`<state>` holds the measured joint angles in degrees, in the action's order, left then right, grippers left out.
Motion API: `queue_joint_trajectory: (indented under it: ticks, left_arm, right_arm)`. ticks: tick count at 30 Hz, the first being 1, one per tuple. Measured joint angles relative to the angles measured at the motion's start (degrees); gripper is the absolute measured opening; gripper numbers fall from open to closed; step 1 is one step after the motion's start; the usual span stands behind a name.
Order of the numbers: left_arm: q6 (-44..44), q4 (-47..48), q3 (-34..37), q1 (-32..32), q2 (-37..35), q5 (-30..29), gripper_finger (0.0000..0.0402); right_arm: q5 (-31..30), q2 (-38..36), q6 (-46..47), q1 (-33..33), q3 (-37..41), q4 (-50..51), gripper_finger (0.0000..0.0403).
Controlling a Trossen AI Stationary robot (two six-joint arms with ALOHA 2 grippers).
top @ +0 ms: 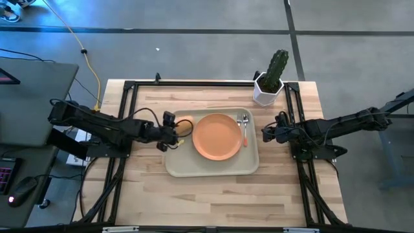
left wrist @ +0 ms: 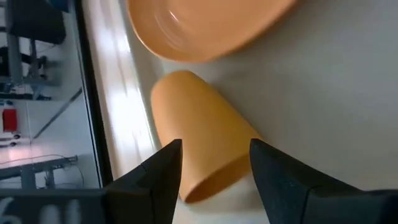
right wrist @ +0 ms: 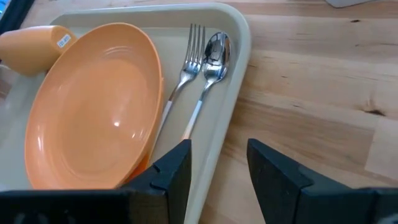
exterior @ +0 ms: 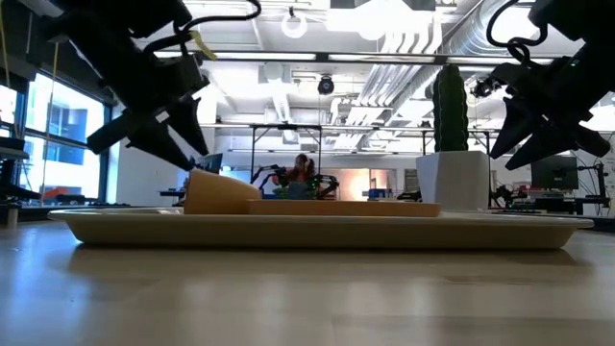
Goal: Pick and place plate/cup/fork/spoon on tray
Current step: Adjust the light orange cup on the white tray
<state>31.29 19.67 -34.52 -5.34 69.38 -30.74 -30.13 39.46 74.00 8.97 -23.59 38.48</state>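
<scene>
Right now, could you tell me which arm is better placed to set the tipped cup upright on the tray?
Left, probably. The left gripper hangs open right over the cup, which lies on its side in the tray. The right gripper waits beyond the tray's far edge.

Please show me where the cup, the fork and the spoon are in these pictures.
cup (left wrist: 199, 134), left wrist view: on its side wall, as it lies tipped over.
fork (right wrist: 194, 38), right wrist view: on the silver tines.
spoon (right wrist: 217, 46), right wrist view: on the rounded silver bowl.
</scene>
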Motion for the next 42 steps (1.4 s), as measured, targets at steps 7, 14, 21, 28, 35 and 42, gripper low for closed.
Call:
queue_joint_trajectory:
  ticks: [7, 14, 21, 28, 35, 42]
  left_arm:
    - [5.0, 6.9, -0.9, 4.3, 0.0, 1.6, 0.0160]
    - [17.4, 0.8, -0.9, 17.0, 0.3, 9.9, 0.0144]
    - [23.3, -0.4, -0.9, 23.8, 4.4, 17.9, 0.0126]
    - [16.2, 8.2, -7.6, 23.5, 5.4, 19.0, 0.0055]
    - [3.1, 24.5, -21.8, 24.1, 5.4, 24.3, 0.0006]
    - [-2.4, 31.7, -28.0, 23.6, 12.6, 31.3, 0.0002]
  right_arm:
    - [-0.5, 0.0, 0.1, 0.0, 0.0, 0.0, 0.0146]
    - [-2.4, 0.0, 1.0, 0.0, 0.0, 0.3, 0.0146]
    - [-2.7, 0.0, 3.6, 0.0, 0.0, 0.2, 0.0146]
    - [-2.6, 0.0, 7.6, 0.0, 0.0, -0.6, 0.0146]
    - [-2.2, 0.0, 10.1, 0.0, 0.0, -3.2, 0.0146]
    - [-1.3, 0.0, 12.6, 0.0, 0.0, -3.5, 0.0146]
